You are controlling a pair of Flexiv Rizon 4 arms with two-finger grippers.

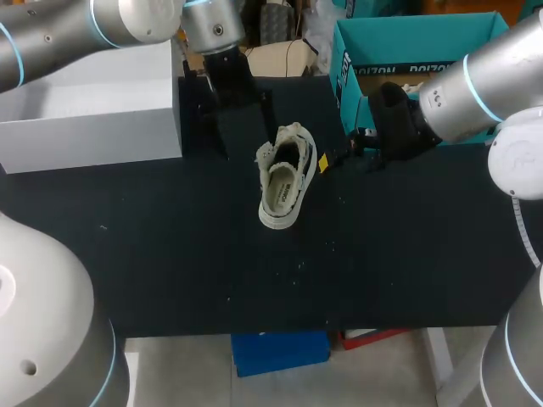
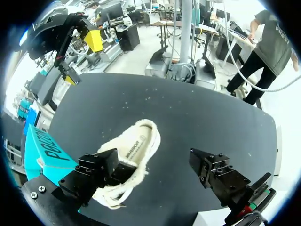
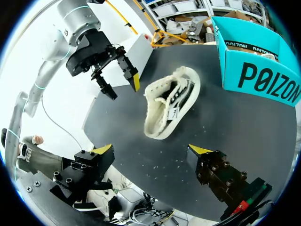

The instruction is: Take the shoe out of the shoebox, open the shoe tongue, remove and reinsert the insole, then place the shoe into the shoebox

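- Evidently past the first step: shoe out of the shoebox, standing on its sole on the desk, about midway between the left and right edges and nearer the far edge. Shoebox at the far right corner, near the shoe but apart from it.
- Wide open and empty, the left pincer, hanging over the toe end with one finger above the collar. Contact there not discernible.
- Likewise spread and empty, the right pincer, off the shoe's right side, by the shoebox.
- Probably tongue-opening next: pin the heel or a side wall with one pincer against skidding, then nip the free top edge of the tongue with the other.
- Draw it up and toward the toe, gently, catching the tongue alone.
- Keep the holding grip low on the wall and clear of the opening, leaving room for the later reach to the insole.
- Long axis from far edge to near edge, slightly slanted: heel toward the near edge and a touch leftward, toe toward the far edge, opening upward with the printed insole on show.
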